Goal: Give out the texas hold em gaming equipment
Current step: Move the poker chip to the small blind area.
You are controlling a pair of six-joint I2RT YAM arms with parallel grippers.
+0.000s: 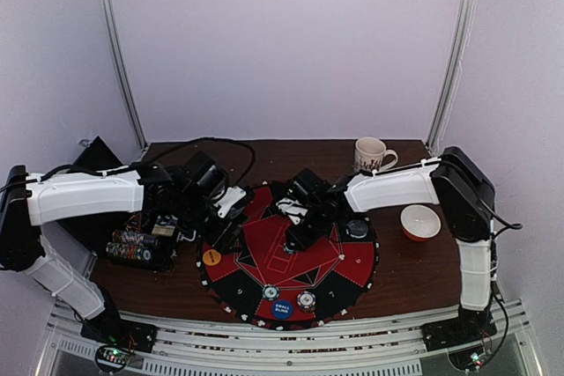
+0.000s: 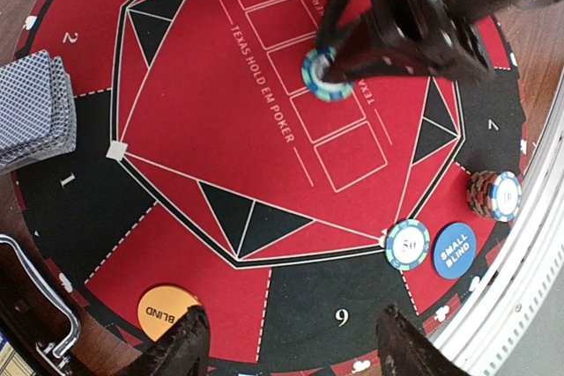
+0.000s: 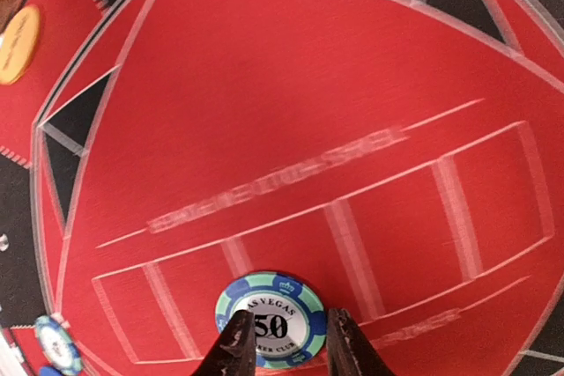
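A blue-and-green "50" poker chip sits between the fingers of my right gripper, which is shut on it just above the red centre of the round Texas Hold'em mat. The left wrist view shows that same chip in the right gripper's fingers. My left gripper hangs open over the mat's near-left rim, its left finger beside the orange blind button. A fanned pile of grey-blue cards lies at the mat's edge. Another "50" chip, the blue small blind button and a chip stack rest on the rim.
A white patterned mug stands at the back right. An orange-rimmed white bowl sits right of the mat. A dark button lies on the mat's right side. A rack of chips lies left of the mat under the left arm.
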